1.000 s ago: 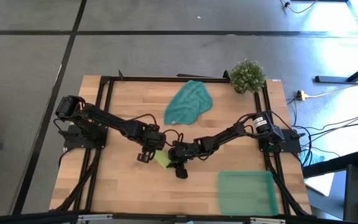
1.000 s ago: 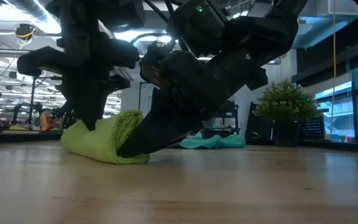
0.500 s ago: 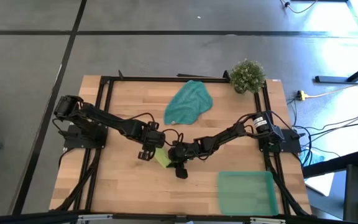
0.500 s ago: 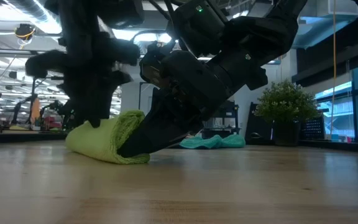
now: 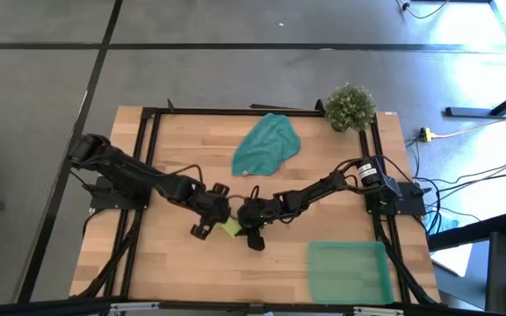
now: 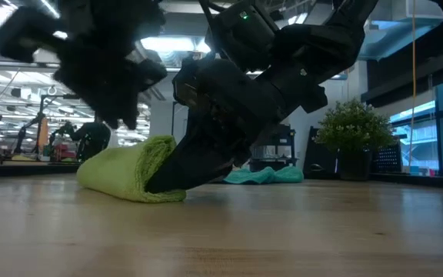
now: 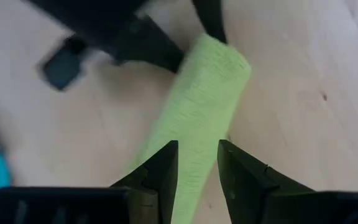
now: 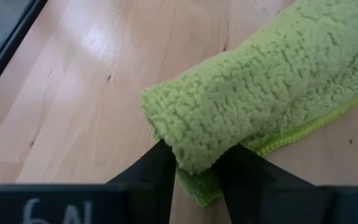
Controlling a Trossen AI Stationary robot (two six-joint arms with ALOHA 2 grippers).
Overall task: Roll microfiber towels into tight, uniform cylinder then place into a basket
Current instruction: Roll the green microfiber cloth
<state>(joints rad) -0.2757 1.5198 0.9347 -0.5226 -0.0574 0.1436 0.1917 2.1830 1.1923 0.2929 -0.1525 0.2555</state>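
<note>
Here, the lime green towel (image 5: pixel 229 227) lies rolled mid-table, one end pinched by the right gripper (image 8: pixel 194 167). The left gripper (image 7: pixel 196 163) hovers spread above it — the roll may loosen if the pinch slips before it reaches the basket (image 5: pixel 350 273).

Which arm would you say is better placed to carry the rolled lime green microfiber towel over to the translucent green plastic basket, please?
Likely the right. Its claw grips one end of the rolled lime green microfiber towel, and the translucent green plastic basket lies on its side. The left claw only straddles the roll.
</note>
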